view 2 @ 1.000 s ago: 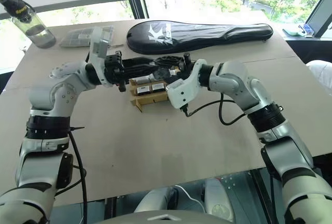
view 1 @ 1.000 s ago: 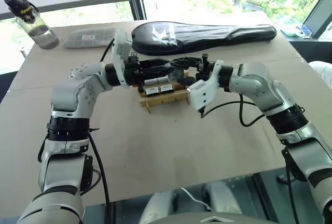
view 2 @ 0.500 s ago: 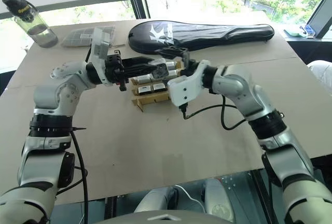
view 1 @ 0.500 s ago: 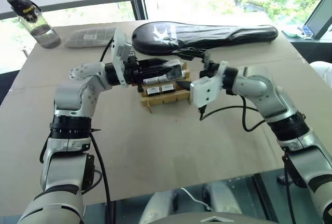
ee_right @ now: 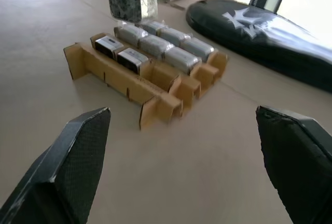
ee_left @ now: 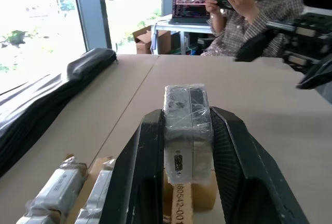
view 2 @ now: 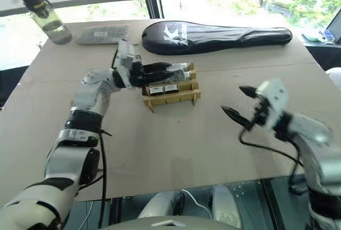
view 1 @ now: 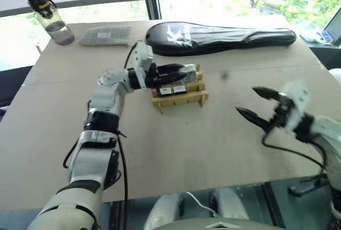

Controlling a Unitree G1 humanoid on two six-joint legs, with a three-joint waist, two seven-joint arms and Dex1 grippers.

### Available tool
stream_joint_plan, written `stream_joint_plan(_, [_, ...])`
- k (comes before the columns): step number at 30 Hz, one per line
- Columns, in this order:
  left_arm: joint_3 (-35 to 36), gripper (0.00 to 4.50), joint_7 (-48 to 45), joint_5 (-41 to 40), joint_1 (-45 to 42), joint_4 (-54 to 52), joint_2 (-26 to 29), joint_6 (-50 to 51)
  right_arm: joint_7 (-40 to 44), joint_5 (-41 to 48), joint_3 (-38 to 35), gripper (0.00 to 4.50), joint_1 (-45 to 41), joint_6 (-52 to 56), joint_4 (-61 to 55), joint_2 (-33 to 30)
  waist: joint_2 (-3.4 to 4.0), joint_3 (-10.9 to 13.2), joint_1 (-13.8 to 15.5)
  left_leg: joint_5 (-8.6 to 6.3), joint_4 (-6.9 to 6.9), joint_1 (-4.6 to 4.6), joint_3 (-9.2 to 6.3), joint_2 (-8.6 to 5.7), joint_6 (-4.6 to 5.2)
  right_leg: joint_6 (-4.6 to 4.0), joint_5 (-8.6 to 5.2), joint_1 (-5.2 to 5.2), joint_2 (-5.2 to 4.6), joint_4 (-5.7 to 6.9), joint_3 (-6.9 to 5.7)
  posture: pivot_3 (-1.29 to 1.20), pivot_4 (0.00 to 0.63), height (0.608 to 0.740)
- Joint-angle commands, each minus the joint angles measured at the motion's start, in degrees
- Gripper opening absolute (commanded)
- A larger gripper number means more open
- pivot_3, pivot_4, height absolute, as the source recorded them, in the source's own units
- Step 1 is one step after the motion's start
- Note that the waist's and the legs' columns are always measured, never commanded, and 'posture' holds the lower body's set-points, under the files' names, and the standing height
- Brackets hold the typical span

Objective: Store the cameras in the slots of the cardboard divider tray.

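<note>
**Camera held over the divider tray**

While clamped on one camera (ee_left: pixel 187 125), left gripper (view 1: pixel 184 72) level above cardboard divider tray (view 1: pixel 181 100) at table (view 1: pixel 176 145) centre; other cameras (ee_right: pixel 155 45) slotted inside. Right gripper (view 1: pixel 257 106) spread wide, empty, well apart.

matt brown cardboard divider tray (ee_right: pixel 155 86) with rough cut edges, silver-grey cameras (ee_right: pixel 155 45) in shiny crinkly plastic wrap, smooth matt cardboard-looking tabletop (view 1: pixel 176 139), slightly glossy black fabric racket case (view 1: pixel 224 32), clear plastic bottle (view 1: pixel 53 22), matt black gripper fingers (ee_left: pixel 236 162)
</note>
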Motion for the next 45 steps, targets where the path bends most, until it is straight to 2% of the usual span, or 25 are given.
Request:
stream_joint_plan(1, [-0.7,0.72,-2.2,3.5,-3.8,8.1,-1.3,-8.4,1.5,6.0,-5.3,4.46,5.6,-2.0,-5.4,0.0,0.0,0.0,-0.2,-0.01,-0.01,-0.01,0.03,-0.01,0.02,0.01,0.0,0.0,0.0,0.01,0.03,0.0,0.15,0.74])
stream_joint_plan(6, [0.0,0.72,-2.2,6.6,-8.1,19.6,-3.9,-15.2,5.6,7.3,-7.8,4.46,16.4,-8.1,-6.6,0.6,-0.12,-0.1,-0.1,-0.11,0.06,0.05,0.1,-0.13,0.19,0.12,0.06,0.05,-0.01,0.06,0.19,0.0,0.15,0.74])
stream_joint_plan(11, [0.5,0.72,-2.7,8.1,-9.5,24.5,-5.5,-18.1,8.1,9.3,-8.0,4.46,20.4,-12.9,-6.0,1.3,-0.17,-0.1,-0.1,-0.13,0.11,0.06,0.11,-0.16,0.23,0.16,0.07,0.09,-0.02,0.06,0.22,0.0,0.15,0.74])
stream_joint_plan(18, [1.4,0.72,-3.9,9.8,-10.4,27.9,-5.4,-20.2,6.2,10.5,-7.1,4.46,19.5,-13.9,-6.5,0.4,-0.18,-0.1,-0.1,-0.13,0.11,0.06,0.08,-0.16,0.23,0.16,0.07,0.09,-0.01,0.07,0.19,0.0,0.15,0.74])
stream_joint_plan(30, [2.5,0.72,0.0,12.8,-13.9,31.6,-4.9,-22.7,4.5,11.6,-6.0,4.46,18.7,-14.3,-6.6,-0.3,-0.21,-0.1,0.0,-0.13,0.13,0.05,0.07,-0.17,0.23,0.17,0.07,0.09,-0.02,0.08,0.19,0.0,0.15,0.74])
stream_joint_plan(45, [1.9,0.72,2.6,17.9,-13.4,34.2,-6.2,-26.6,3.5,12.1,-5.4,4.46,18.3,-15.0,-6.2,-1.1,-0.31,-0.1,0.0,-0.13,0.14,0.09,0.08,-0.17,0.23,0.16,0.07,0.11,-0.02,0.12,0.19,0.0,0.15,0.74])
